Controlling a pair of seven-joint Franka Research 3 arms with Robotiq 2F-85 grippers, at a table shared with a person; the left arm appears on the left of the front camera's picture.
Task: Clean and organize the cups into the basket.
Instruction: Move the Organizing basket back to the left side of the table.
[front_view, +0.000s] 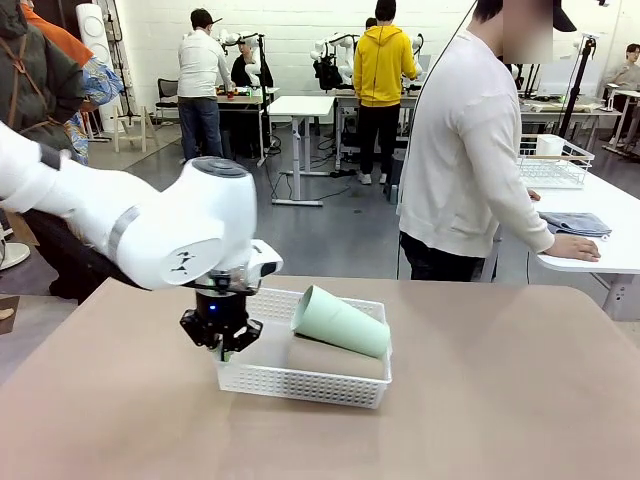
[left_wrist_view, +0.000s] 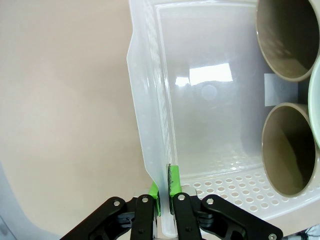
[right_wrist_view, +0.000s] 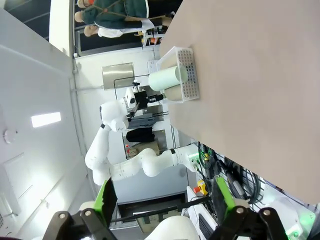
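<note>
**White plastic rim pinched: basket being handled, cups already inside**

White mesh plastic is sitting between the green pads of the left gripper (left_wrist_view: 164, 192), which is clamping fully down on the flared rim of the basket (left_wrist_view: 150, 125) at its near left corner. In the front view the same claw (front_view: 222, 335) is reaching straight down onto that corner, with the rest of the basket stretching away to its right.

All three cups are lying in the far part of the basket from the claw: the two tan ones, the upper tan cup (left_wrist_view: 287, 37) and the lower tan cup (left_wrist_view: 287, 147), are showing their open mouths toward the claw, and the mint green cup (front_view: 340, 322) is resting tilted on top of them, its mouth facing the claw too.

Judging by this, the loading is looking done and the step in hand is shifting or squaring up the basket by its rim. Any pull is calling for a slow, level motion, since the green cup is perching loosely and could roll off.

The right gripper (right_wrist_view: 165, 205) is hanging well away from the table, jaws spread wide and holding nothing.
</note>
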